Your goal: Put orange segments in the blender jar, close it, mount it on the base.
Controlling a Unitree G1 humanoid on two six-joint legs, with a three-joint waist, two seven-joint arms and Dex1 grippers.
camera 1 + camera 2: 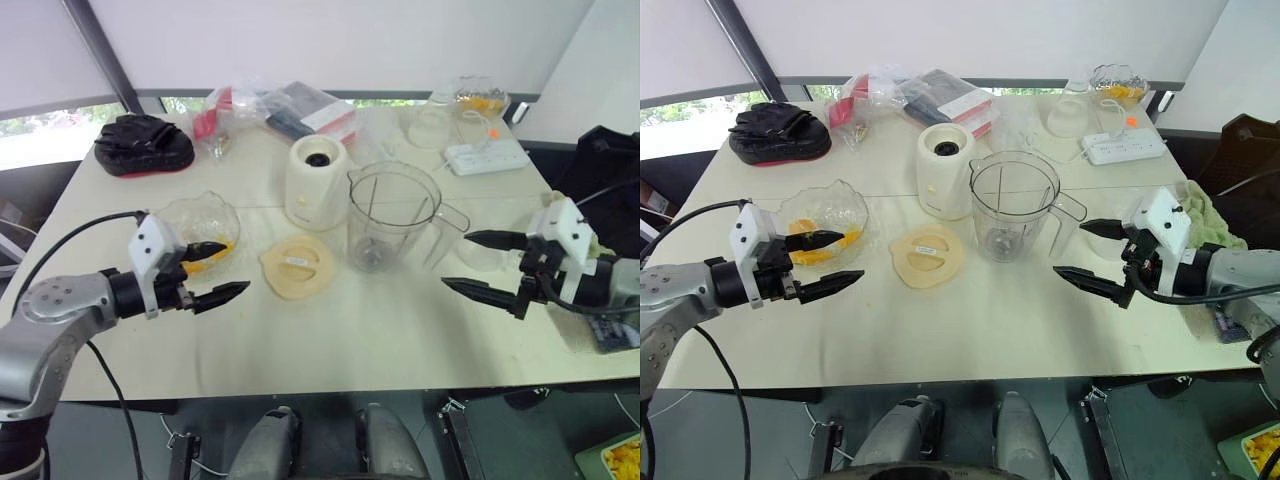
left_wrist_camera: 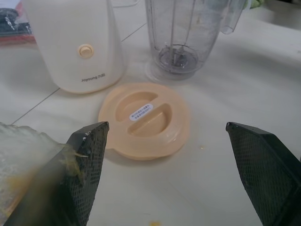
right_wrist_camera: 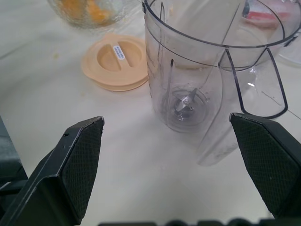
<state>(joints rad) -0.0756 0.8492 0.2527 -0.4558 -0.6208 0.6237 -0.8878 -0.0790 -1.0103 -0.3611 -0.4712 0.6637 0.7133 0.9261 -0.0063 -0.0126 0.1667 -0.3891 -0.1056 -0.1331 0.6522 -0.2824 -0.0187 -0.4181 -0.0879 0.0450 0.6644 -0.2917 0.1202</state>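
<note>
Hovering wide open over tabletop (image 1: 400,340): left tool (image 1: 217,272), right tool (image 1: 478,263). Blender jar (image 1: 392,215) empty, beside base (image 1: 317,182). Orange segments (image 1: 810,250) in crinkled bowl (image 1: 845,205). Risk: slippery segments squirting out, thin bowl tipping.

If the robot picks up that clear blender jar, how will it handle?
The blender jar looks like thin clear plastic and is empty, so probably light and fairly rigid. Tall and narrow-footed, it may tip if pushed high. Its smooth wall could slip; the side handle seems the safer grip.
</note>
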